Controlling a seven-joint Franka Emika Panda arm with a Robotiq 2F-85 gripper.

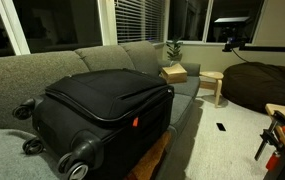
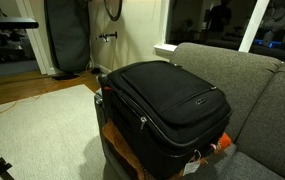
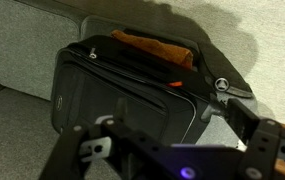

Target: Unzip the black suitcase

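The gripper (image 3: pixel 172 150) hangs released, jaws spread wide, holding nothing; the black suitcase (image 3: pixel 122 90) lies flat beneath and ahead of it, untouched.

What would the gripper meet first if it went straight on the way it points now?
Probably the black suitcase: in the wrist view the open gripper points at its fabric face, and nothing shows between them. Depth is unclear, so I cannot tell how far.

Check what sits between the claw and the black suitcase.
Nothing: in the wrist view the open claw hovers over the black suitcase, gap bare.
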